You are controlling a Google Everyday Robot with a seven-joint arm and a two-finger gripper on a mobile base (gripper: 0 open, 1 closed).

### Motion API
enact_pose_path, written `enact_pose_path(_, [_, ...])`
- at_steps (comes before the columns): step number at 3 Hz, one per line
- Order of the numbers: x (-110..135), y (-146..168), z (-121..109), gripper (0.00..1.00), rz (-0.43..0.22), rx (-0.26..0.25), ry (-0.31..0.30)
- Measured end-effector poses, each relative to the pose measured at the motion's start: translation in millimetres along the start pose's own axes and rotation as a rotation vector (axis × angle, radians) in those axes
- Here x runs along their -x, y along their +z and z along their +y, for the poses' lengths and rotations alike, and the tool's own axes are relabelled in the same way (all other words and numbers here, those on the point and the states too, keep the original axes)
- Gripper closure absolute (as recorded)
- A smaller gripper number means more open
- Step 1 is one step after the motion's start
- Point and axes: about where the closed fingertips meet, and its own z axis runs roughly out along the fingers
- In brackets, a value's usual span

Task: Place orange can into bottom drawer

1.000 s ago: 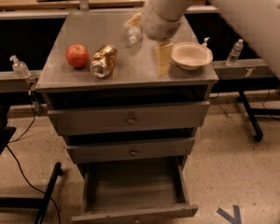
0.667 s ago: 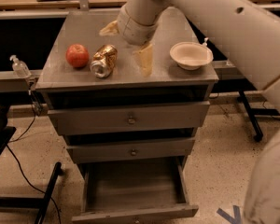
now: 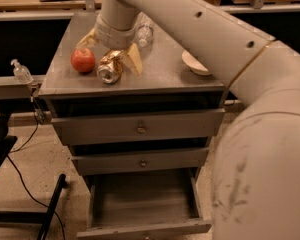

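While the bottom drawer (image 3: 142,204) stands pulled out and waiting, the orange can (image 3: 109,68) lies on its side on top of the bench (image 3: 160,79), near the front edge, so the carrying has not begun. The gripper (image 3: 111,50) hangs right over the can with its fingers (image 3: 134,60) spread apart, one on either side of it. I'd judge they have not closed on it, though whether a tip brushes the can I cannot tell.

That leaves the grasp, the lift, the trip down to the drawer directly below the can, and the release.

Just left of the can sits an apple (image 3: 83,60). Behind the can to the right is a clear bottle (image 3: 144,34), and farther right a pale bowl (image 3: 194,64), partly covered by the arm. The arm fills the lower right, hiding whatever lies right of the drawers down there. The open drawer's front is cut off at the bottom edge, and its inside is dim.
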Motion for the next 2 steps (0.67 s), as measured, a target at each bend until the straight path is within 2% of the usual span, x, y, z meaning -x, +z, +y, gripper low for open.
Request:
enact_pose_path(1, [-15.9, 13.1, -15.2, 0.0, 0.03, 0.033, -0.124])
enact_pose_path(2, [-29.8, 35.9, -19.5, 0.2, 0.034, 0.077, -0.2])
